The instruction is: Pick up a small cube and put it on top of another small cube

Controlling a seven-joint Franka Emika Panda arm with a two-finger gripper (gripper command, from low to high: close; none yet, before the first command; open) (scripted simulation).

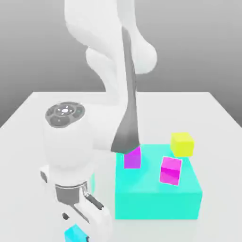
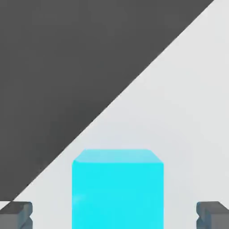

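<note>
While my arm bends down over the near left part of the white table (image 1: pixel 42 101), my gripper (image 1: pixel 82 220) hangs low at the near edge of the exterior view. The cyan cube (image 1: pixel 74 233) sits on the table right under it, just beside my white finger, partly cut off by the picture's lower edge. I cannot tell from here whether anything touches it. To the exterior view's right stands the big cyan block (image 1: pixel 156 198). On its top rests the purple cube (image 1: pixel 133 158), partly hidden behind my dark forearm, with the magenta cube (image 1: pixel 170 170) further right and tilted on the block. The yellow cube (image 1: pixel 182 144) sits at the block's far right corner.

From the hand view, the cyan cube (image 2: pixel 117 190) lies straight ahead, centred between my two fingers (image 2: pixel 16 214), which stand wide apart with clear gaps on both sides of the cube. Neither fingertip touches it. The cube rests flat on the table (image 2: pixel 188 112), whose edge runs diagonally against the dark background.
</note>
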